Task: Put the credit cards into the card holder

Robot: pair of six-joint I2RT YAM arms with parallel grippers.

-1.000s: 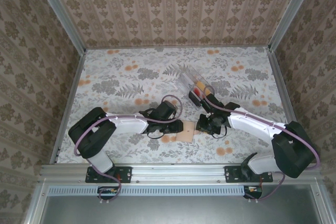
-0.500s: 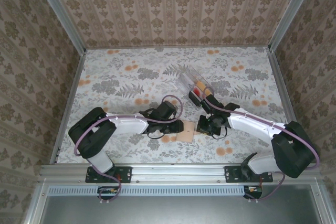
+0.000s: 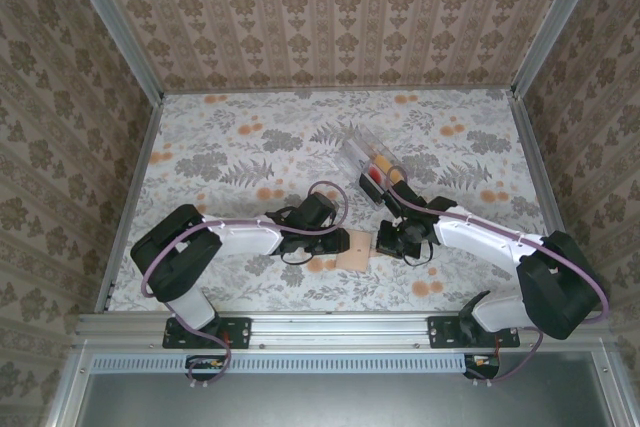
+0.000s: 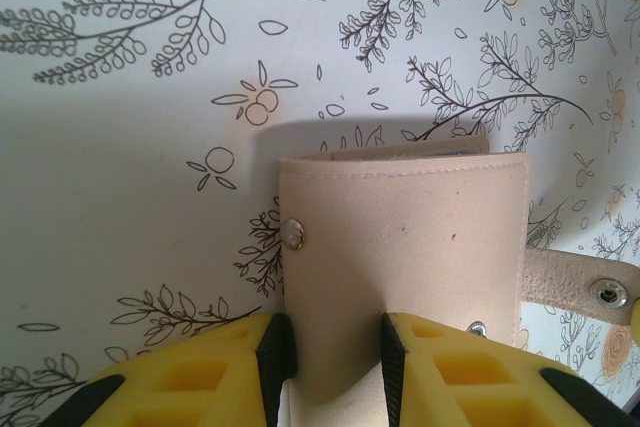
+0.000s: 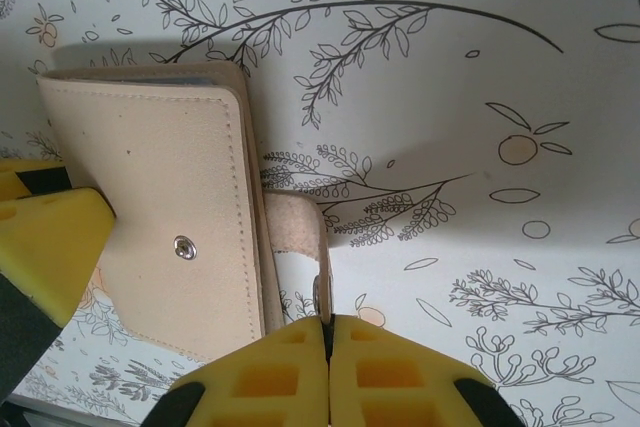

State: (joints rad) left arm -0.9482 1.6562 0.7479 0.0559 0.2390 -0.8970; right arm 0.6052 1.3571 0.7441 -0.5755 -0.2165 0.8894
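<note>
**Holder held down by the left tool, its strap pinched by the right, cards in the tray**

At the near middle of the flowered worktop (image 3: 230, 137), the tan holder (image 4: 405, 227) is seen lying flat between the two arms. It is held down by the left tool (image 4: 333, 349): the yellow fingers (image 4: 200, 382) are part open on top of its left part, with the pouch lying beneath them. A small metal snap is visible on the holder's left edge in the left wrist view, and another at the middle of its face in the right wrist view.

A narrow strap (image 5: 295, 227) is seen sticking out from the holder's side towards the right arm. The right tool (image 5: 327, 347) is pressed together on the end of this strap, with no gap left between its fingers. A finger of the left tool can be made out at the left edge of the right wrist view, against the holder.

Farther back, just beyond the right tool, a clear tray (image 3: 352, 150) is set at a slant on the worktop. The cards (image 3: 382, 164) are held in it: an orange one and a red one can be told apart.
</note>
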